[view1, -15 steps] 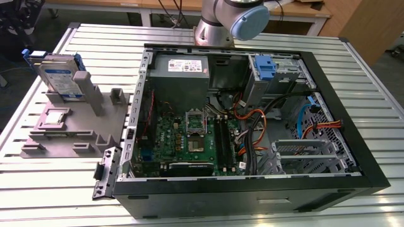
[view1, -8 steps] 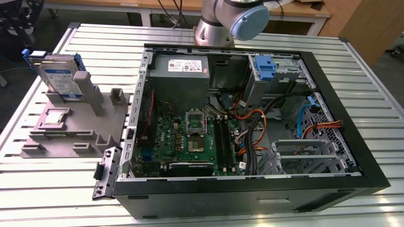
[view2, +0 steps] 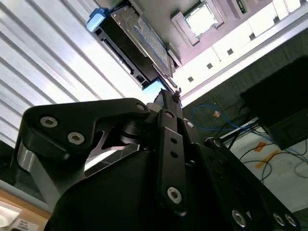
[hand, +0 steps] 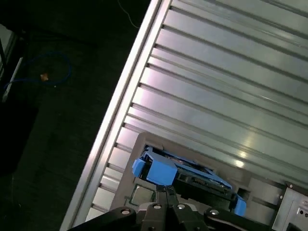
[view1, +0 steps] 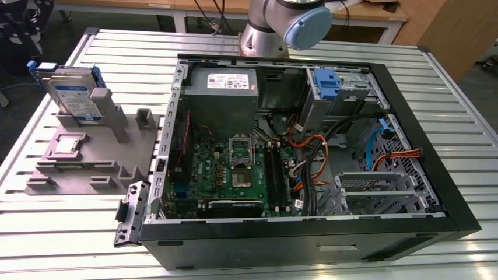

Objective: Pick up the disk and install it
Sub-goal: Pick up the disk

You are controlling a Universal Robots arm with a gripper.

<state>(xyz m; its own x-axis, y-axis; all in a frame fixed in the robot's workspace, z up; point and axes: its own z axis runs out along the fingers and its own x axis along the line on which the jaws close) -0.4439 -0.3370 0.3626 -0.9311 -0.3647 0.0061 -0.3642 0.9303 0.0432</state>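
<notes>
My claw [hand: 166,192] pinched closed, empty, near disk [hand: 185,174] standing in grey holder [view1: 81,169], exterior view's left of computer case [view1: 311,232].

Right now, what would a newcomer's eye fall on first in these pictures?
The open computer case dominates the exterior view, its green board and tangled cables laid bare. At that view's left, the disk stands on edge in a grey holder on the slatted table. In the second wrist view, the black claw points at the disk from close by.
</notes>
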